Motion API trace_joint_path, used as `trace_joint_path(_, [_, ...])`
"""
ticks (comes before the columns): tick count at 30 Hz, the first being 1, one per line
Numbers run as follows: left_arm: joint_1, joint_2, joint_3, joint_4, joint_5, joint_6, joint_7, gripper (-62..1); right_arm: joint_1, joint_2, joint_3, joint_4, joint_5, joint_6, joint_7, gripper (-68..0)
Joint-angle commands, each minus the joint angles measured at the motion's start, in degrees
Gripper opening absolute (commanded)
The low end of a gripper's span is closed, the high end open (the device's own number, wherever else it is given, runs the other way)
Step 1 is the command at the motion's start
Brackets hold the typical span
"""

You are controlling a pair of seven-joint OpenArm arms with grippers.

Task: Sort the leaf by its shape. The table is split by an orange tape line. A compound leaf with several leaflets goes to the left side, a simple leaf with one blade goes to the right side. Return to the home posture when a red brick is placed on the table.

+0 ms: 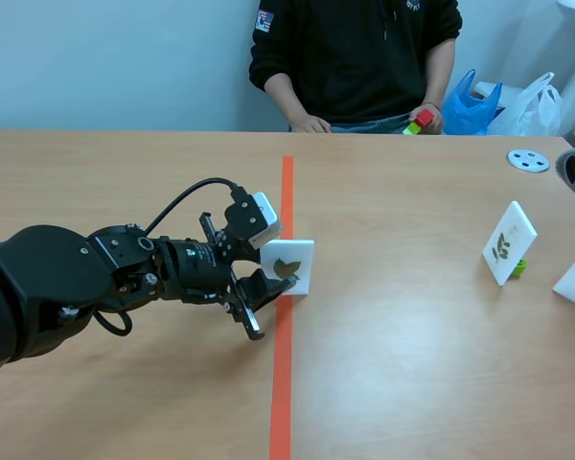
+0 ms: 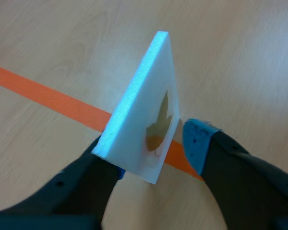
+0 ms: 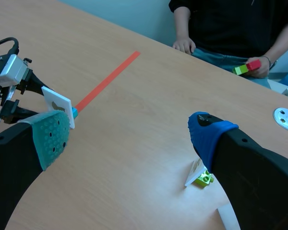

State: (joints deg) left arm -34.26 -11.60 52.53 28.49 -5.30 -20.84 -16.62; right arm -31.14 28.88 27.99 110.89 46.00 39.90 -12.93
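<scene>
Leaf card [image 1: 289,265] stood on the tape line [image 1: 284,383] at mid-surface [image 1: 125,172]. The left claw [image 1: 268,305] straddled it, narrowly parted, its blue pad [image 2: 197,139] just off the printed face. The right claw [image 3: 129,136] hung wide over the right side, near another card [image 1: 509,241] propped by a green brick [image 1: 520,268]. Beyond lay a white disc [image 1: 528,160]. A person's hand [image 1: 429,117] held red and green bricks [image 1: 420,122].

Black rounded-shell left robot arm [image 1: 67,287]: bright screws [image 1: 84,251] seen at joints | black cable [image 1: 187,196]: looped behind left claw [image 1: 270,307] | white-grey box camera [image 1: 262,218]: mounted above claw | right claw [image 3: 129,132]: thick black fingers [image 3: 259,182], tipped by grey-green dotted pad [image 3: 50,136] and blue dotted pad [image 3: 206,132]
</scene>
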Motion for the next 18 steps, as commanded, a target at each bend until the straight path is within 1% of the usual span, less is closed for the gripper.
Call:
trace_joint_path(1, [-1.01, 0.28, -0.46, 1.07, -1.29, 0.13, -0.92, -42.7, 0.85, 0.31, 0.44, 0.07, 0.68, 0.07, 0.85, -16.9])
trace_joint_path(5, [-1.01, 0.28, -0.46, 1.07, -1.29, 0.13, -0.92, -49.7, 0.85, 0.31, 0.44, 0.07, 0.68, 0.07, 0.85, -16.9])
trace_joint_path(9, [-1.01, 0.28, -0.46, 1.07, -1.31, 0.13, -0.96, -53.9, 0.85, 0.31, 0.44, 0.07, 0.68, 0.07, 0.85, -16.9])
trace_joint_path(14, [-0.98, 0.24, -0.48, 1.09, -1.79, 0.13, -1.31, -54.6, 0.85, 0.31, 0.44, 0.07, 0.68, 0.07, 0.85, -16.9])
trace_joint_path(18, [-0.61, -0.94, -1.51, 2.89, -3.82, 0.07, 0.09, -54.5, 0.85, 0.33, 0.44, 0.07, 0.68, 0.07, 0.85, -16.9])
